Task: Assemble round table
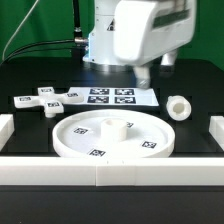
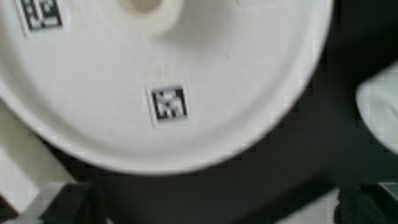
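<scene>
The large rimmed round disc [image 1: 112, 137] with its central hub [image 1: 113, 127] lies flat at the table's front middle. In the wrist view the disc [image 2: 160, 80] fills most of the picture, and one tag [image 2: 169, 103] is sharp enough to make out. The cross-shaped piece [image 1: 45, 100] lies at the exterior view's left. The short thick cylinder [image 1: 178, 107] lies on its side at the exterior view's right, and a white edge of it [image 2: 379, 100] shows in the wrist view. My gripper [image 1: 143, 74] hangs above the table to the right of the disc in the exterior view. Its jaws [image 2: 214, 208] stand wide apart with nothing between them.
The marker board [image 1: 110, 97] lies behind the disc, partly under the arm. White border rails run along the front [image 1: 110, 172], the exterior view's left [image 1: 5, 125] and right [image 1: 216, 130]. The table top is black.
</scene>
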You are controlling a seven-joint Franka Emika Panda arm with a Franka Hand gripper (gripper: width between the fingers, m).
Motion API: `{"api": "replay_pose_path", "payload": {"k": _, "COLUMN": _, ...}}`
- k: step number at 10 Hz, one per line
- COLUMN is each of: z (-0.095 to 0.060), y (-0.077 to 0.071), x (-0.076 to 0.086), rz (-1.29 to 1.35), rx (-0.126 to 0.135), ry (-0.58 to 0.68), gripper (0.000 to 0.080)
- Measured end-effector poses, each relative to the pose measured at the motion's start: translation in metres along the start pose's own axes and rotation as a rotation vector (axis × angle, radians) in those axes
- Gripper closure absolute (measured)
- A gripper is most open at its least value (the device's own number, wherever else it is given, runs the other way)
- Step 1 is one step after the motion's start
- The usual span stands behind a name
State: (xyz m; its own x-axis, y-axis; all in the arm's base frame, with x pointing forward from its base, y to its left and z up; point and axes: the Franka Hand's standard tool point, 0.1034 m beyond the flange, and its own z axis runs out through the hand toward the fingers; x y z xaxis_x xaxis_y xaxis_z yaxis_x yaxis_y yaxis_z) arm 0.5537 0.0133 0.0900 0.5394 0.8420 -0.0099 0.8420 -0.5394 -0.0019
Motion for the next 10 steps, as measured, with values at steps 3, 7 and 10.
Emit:
{"api": "replay_pose_path", "payload": {"k": 3, "z": 0.024, "y": 0.025, "x": -0.021, "rz": -0.059, "rx": 0.015, "ry": -0.001, "gripper": 0.0150}}
{"api": "replay_pose_path", "payload": {"k": 7, "z": 0.027, "y": 0.025, "x": -0.019, "rz": -0.068, "rx": 0.026, "ry": -0.005, "gripper": 0.0150}}
{"api": "replay_pose_path", "payload": {"k": 10, "z": 0.045, "y": 0.028, "x": -0.029, "rz": -0.095, "rx": 0.029, "ry": -0.001, "gripper": 0.0150}}
